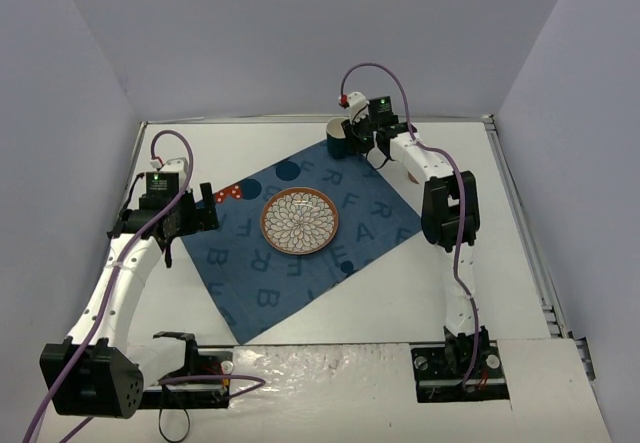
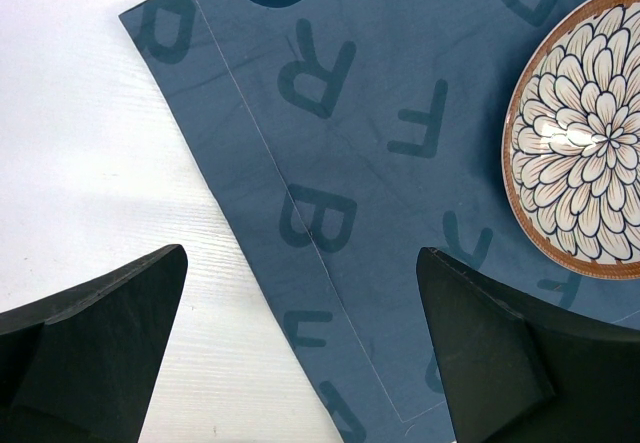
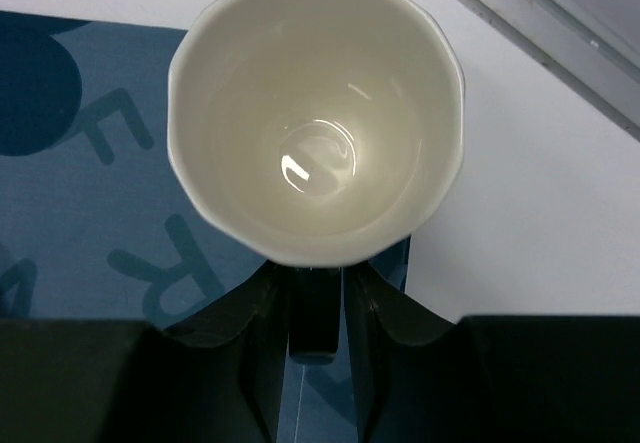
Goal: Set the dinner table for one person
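Top external view: the white dinner table [image 1: 500, 263] carries a dark blue lettered placemat [image 1: 260, 273] laid diagonally, with a floral plate [image 1: 300, 220] at its middle. The left gripper [image 1: 205, 206] hangs by the mat's left corner, and the right gripper [image 1: 358, 138] is at the far corner with a dark mug [image 1: 338, 139]. Left wrist view: its fingers are spread wide, holding nothing. Right wrist view: its fingers pinch the mug's handle.
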{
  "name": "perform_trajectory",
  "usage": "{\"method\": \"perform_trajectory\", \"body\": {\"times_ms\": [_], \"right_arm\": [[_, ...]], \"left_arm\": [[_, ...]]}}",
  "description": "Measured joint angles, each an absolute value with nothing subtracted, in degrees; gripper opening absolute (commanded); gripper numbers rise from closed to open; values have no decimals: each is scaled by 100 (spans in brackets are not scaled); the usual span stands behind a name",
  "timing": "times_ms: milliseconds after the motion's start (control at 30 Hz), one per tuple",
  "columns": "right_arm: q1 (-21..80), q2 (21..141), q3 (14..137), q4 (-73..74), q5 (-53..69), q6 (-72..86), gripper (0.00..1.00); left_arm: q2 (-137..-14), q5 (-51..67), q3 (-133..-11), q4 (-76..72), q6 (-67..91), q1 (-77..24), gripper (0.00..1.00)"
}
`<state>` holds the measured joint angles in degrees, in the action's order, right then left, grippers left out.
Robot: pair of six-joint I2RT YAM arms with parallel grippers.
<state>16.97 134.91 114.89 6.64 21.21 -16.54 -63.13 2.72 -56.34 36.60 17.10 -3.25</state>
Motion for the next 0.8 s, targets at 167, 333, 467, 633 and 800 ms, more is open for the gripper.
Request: {"method": "perform_trajectory", "body": {"times_ms": [167, 333, 467, 633, 800], "right_arm": [[1697, 13486, 11491, 455, 2089, -1637, 49], [1676, 13286, 11265, 345, 1941, -1570, 60], [1592, 12541, 10528, 363, 1847, -1503, 62], [1218, 11293, 9428, 277, 1800, -1481, 62], [549, 10387, 8352, 94, 1677, -1513, 57]], "left_arm": [[-6313, 272, -5634, 3661, 1710, -325, 97], [-6311, 274, -5634, 3663, 1710, -325, 97], [-6297, 276, -5634, 3662, 1709, -325, 97], [-6264, 300, -5634, 3664, 1710, -323, 97], [-6176, 382, -5634, 3662, 1711, -280, 97]]}}
